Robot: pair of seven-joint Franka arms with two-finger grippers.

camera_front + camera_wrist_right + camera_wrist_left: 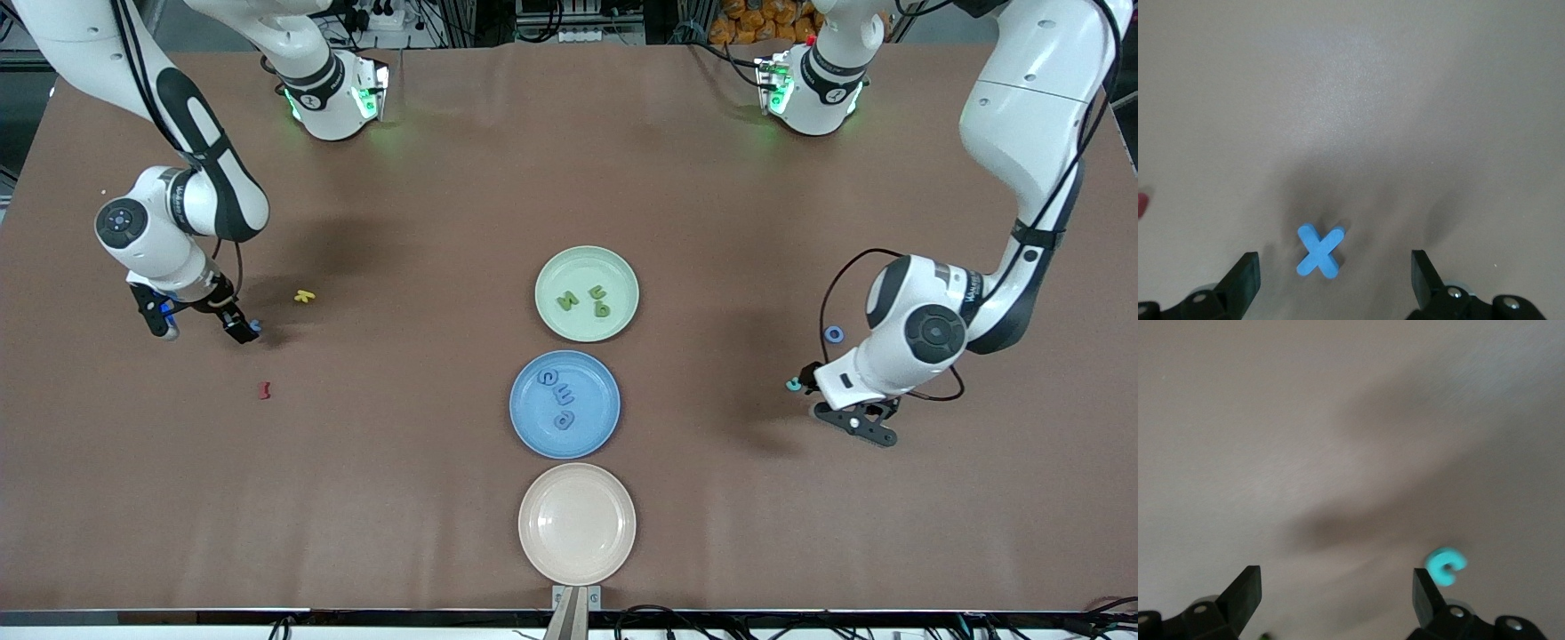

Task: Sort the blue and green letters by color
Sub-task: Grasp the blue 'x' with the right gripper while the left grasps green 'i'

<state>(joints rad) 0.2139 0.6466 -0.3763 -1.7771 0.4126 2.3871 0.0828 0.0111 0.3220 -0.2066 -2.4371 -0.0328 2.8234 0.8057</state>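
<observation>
A blue X letter (1319,251) lies on the table between my right gripper's (1335,267) open fingers; in the front view it (255,327) peeks out beside that gripper (203,327), low at the right arm's end. My left gripper (855,425) is open and empty, low over the table at the left arm's end. A turquoise C-shaped piece (1446,564) lies just outside one of its fingers and also shows in the front view (790,384). A blue O (834,334) lies farther from the camera. The green plate (622,276) holds three green letters (567,300). The blue plate (596,431) holds three blue letters (564,416).
A beige plate (577,523) stands nearest the camera, in line with the other two plates. A yellow letter (305,296) and a dark red letter (263,389) lie near the right gripper. The red one shows at the edge of the right wrist view (1141,203).
</observation>
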